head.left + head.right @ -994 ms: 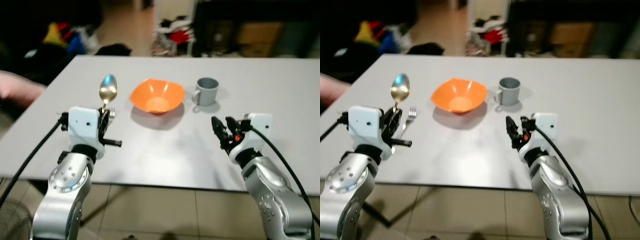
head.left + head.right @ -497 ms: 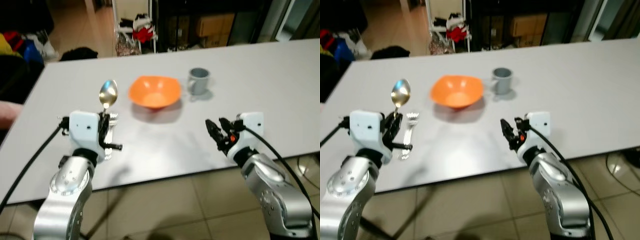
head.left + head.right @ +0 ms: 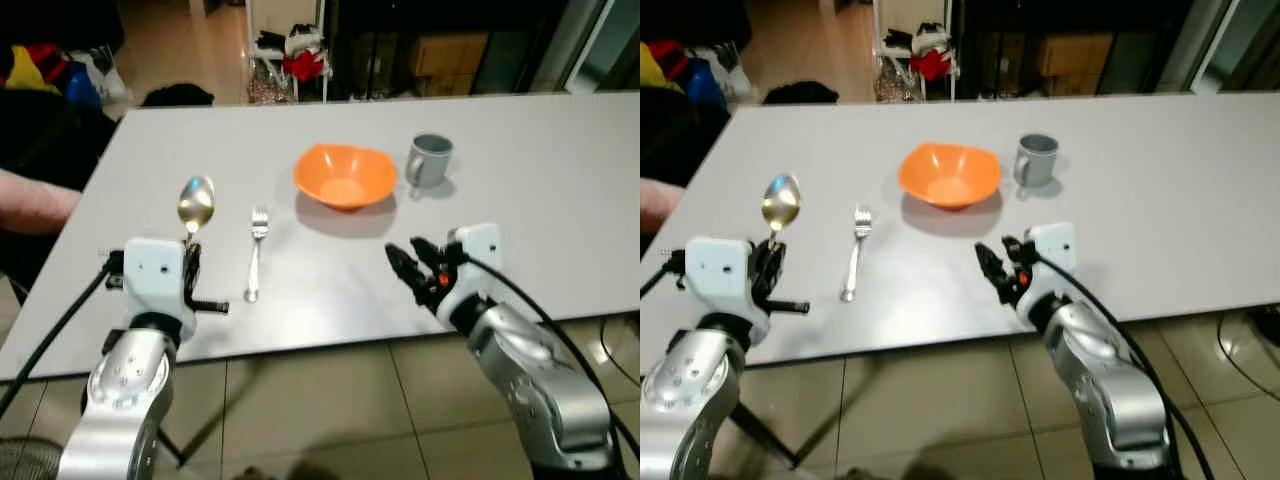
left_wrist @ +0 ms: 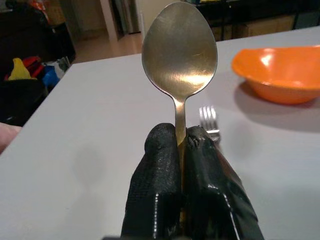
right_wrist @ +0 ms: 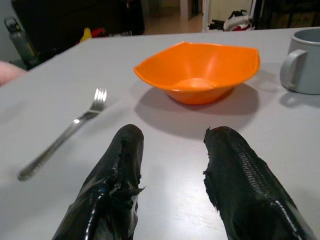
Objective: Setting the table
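While the spoon (image 4: 179,52) stands upright, pinched at its neck in the left end effector (image 4: 181,141), we judge it light, stiff and slippery, best held by the handle. Just beyond lie the fork (image 3: 256,252) and orange bowl (image 3: 345,178) on the counter (image 3: 560,180). The right end effector (image 5: 172,150) hovers wide. We read no writing.

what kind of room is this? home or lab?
Most likely a home dining area. A big grey table holds an orange bowl, a grey mug and a fork, the left gripper grips a spoon, and a shelf of clutter stands behind on a tiled floor.
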### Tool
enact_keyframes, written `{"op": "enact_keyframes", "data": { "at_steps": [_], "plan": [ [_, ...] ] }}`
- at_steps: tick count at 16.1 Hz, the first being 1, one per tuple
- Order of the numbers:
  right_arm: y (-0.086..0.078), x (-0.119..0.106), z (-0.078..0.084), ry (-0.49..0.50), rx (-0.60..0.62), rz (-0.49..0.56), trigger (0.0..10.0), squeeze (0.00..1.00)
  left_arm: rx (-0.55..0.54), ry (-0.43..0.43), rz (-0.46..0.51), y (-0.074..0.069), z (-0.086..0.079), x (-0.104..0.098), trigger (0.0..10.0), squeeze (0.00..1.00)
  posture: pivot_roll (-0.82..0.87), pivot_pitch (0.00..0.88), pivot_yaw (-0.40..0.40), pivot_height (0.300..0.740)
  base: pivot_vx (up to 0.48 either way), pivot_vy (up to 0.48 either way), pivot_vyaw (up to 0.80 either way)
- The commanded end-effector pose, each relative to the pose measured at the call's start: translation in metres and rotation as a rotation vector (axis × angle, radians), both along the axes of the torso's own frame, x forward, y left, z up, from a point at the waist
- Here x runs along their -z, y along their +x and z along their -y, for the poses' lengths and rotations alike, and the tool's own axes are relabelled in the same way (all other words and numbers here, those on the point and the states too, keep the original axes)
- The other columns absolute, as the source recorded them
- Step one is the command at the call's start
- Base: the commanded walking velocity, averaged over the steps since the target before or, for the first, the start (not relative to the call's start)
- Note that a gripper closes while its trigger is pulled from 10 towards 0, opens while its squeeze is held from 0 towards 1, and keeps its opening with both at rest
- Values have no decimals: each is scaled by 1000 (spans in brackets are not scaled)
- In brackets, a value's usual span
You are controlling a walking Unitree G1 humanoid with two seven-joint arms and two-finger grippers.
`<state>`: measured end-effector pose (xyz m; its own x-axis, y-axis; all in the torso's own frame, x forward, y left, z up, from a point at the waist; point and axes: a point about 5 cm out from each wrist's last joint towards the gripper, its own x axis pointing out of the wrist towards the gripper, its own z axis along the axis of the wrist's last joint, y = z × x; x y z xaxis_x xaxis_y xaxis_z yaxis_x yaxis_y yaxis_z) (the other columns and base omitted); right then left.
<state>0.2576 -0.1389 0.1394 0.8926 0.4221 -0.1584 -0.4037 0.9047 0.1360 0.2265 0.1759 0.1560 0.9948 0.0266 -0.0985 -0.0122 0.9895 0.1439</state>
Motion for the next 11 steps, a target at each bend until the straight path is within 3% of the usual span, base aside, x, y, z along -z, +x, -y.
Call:
{"op": "enact_keyframes", "data": {
  "at_steps": [1,5,7,11],
  "plan": [
    [0,-1,-1,3,-7,7,10000,0,2,0,17,1,0,-3,10000,0,-74,0,28,740,375,0,531],
    [-2,0,4,-5,-2,16,10000,0,6,-14,-13,-1,3,4,10000,0,-81,0,29,740,378,0,133],
    [-6,-2,-1,-65,-67,46,10000,0,2,-20,-20,-3,3,6,10000,0,-81,0,24,740,381,0,278],
    [-12,-10,-7,-4,-120,82,10000,0,-18,-17,-25,-5,-2,7,10000,0,-80,8,21,740,371,0,141]
  ]
}}
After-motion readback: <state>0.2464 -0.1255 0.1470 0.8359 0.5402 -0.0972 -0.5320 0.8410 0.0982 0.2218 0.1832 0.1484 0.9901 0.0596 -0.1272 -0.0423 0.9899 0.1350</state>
